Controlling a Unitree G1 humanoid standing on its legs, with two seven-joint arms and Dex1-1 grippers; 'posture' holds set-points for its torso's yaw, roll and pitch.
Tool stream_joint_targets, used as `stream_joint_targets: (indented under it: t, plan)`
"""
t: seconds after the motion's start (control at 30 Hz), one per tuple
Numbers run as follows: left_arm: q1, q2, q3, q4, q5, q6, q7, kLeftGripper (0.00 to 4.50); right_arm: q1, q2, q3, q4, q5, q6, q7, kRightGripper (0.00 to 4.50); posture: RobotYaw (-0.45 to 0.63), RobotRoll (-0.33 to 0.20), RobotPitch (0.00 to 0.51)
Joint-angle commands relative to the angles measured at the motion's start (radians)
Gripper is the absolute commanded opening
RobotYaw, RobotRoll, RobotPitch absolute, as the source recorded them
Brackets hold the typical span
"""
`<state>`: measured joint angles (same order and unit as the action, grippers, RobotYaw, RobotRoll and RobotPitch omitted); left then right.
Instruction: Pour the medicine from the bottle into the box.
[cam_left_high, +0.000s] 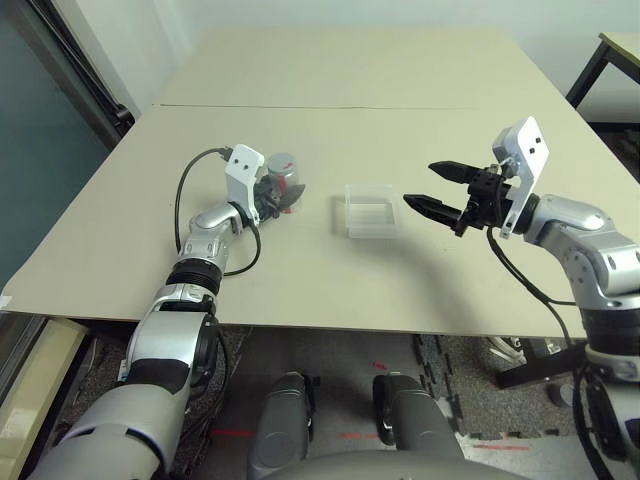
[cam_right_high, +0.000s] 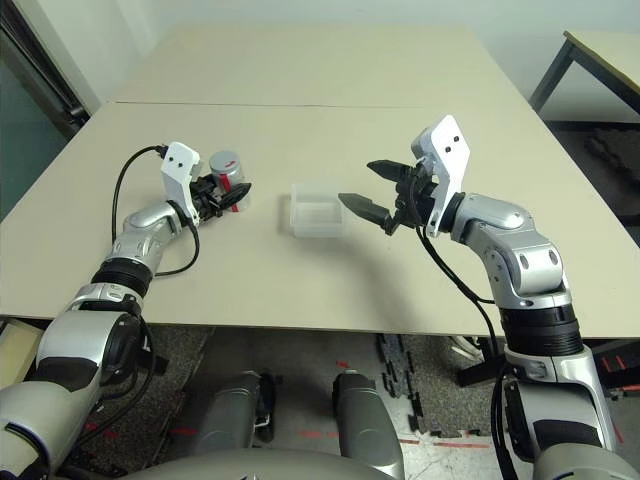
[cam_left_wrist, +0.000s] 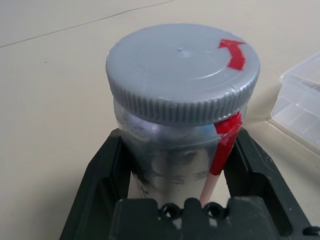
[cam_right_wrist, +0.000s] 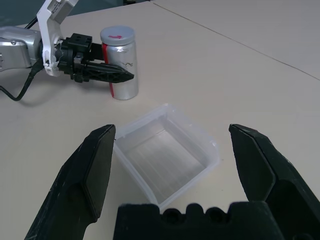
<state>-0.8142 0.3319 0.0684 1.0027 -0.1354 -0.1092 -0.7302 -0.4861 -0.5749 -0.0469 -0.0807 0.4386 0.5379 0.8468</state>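
Observation:
The bottle (cam_left_high: 283, 172) stands upright on the table, left of the middle; it is silver-grey with a red stripe, and its round grey cap (cam_left_wrist: 182, 72) is on. My left gripper (cam_left_high: 285, 200) is shut on the bottle's body, one black finger (cam_left_wrist: 105, 170) on each side. The box (cam_left_high: 372, 212), a shallow clear square tray, lies to the right of the bottle with nothing showing inside it. Right of the box my right gripper (cam_left_high: 420, 185) hovers open, its fingers pointing toward the box (cam_right_wrist: 165, 155). The medicine is hidden.
The tan table (cam_left_high: 330, 280) has a seam line (cam_left_high: 330, 107) across its far half. A dark table leg (cam_left_high: 592, 62) stands at the far right, beyond the table's edge. A black cable (cam_left_high: 185, 200) loops beside my left forearm.

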Motion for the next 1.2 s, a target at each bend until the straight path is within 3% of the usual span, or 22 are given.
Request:
stream_joint_targets:
  t: [0.03,0.27,0.47,0.83,1.2]
  plan:
    - [-0.043,0.016,-0.011,-0.035,-0.011,0.038,-0.103,2.82,-0.040,-0.023,0.022,0.026,-0.001,-0.001,0.048,4.50,-0.06,0.000,0.074]
    - [-0.146,0.092,-0.055,-0.141,-0.027,0.120,-0.367,2.82,-0.145,-0.051,0.051,0.096,0.011,0.012,0.160,4.50,-0.04,0.000,0.066]
    - [-0.167,0.085,-0.082,-0.259,-0.066,0.192,-0.514,2.82,-0.254,0.000,0.072,0.140,0.026,0.034,0.199,4.50,-0.02,0.000,0.060]
    - [-0.147,-0.014,-0.141,-0.357,-0.089,0.249,-0.593,2.82,-0.386,0.074,0.129,0.200,0.012,0.031,0.250,4.50,-0.02,0.000,0.055]
    - [-0.158,-0.038,-0.178,-0.352,-0.083,0.274,-0.658,2.82,-0.419,0.113,0.142,0.227,-0.005,0.014,0.261,4.50,-0.02,0.000,0.052]
